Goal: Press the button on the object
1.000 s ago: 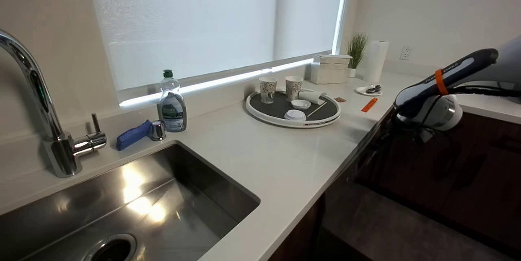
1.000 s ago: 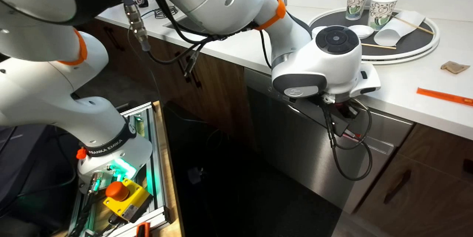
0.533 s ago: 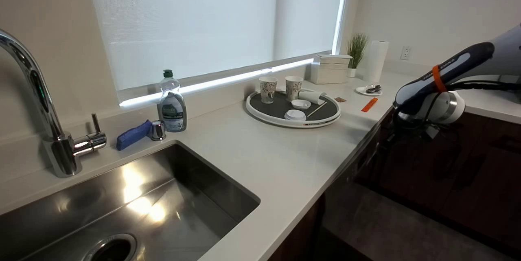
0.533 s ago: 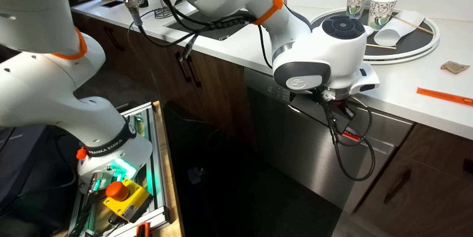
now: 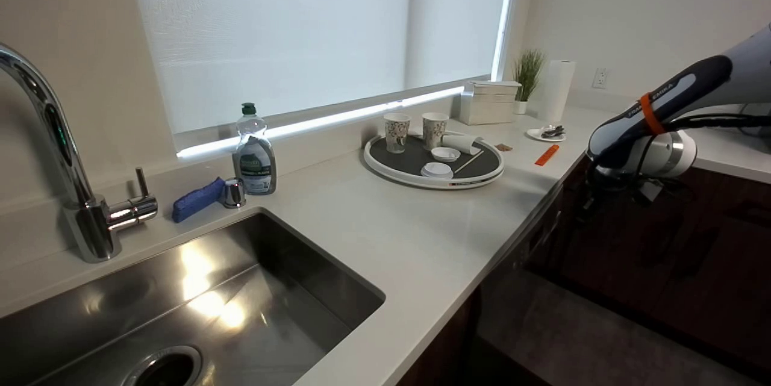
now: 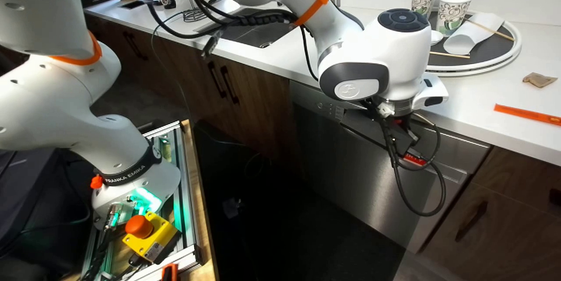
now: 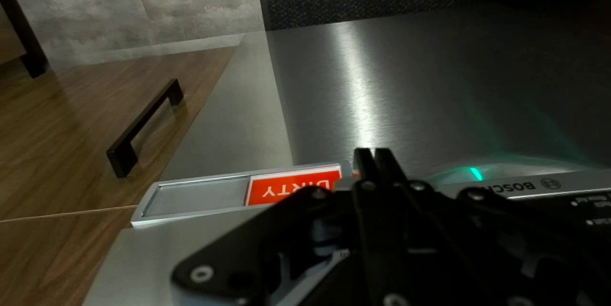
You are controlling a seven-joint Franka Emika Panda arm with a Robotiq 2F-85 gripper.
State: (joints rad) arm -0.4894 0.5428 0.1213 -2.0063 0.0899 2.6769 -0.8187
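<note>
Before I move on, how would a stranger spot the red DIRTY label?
In the wrist view, find the steel Bosch appliance; a silver frame lies on it, left of the gripper fingertips. The label, partly hidden, sits at the frame's end nearer them: red with upside-down white lettering, unlike the grey section beside it.

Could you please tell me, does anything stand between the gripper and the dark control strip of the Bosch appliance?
Nothing visible stands between the gripper and the dark control strip in the wrist view. The DIRTY sign lies toward the opposite side of the gripper there. The gripper's own body hides some of that area, so something small could be covered.
</note>
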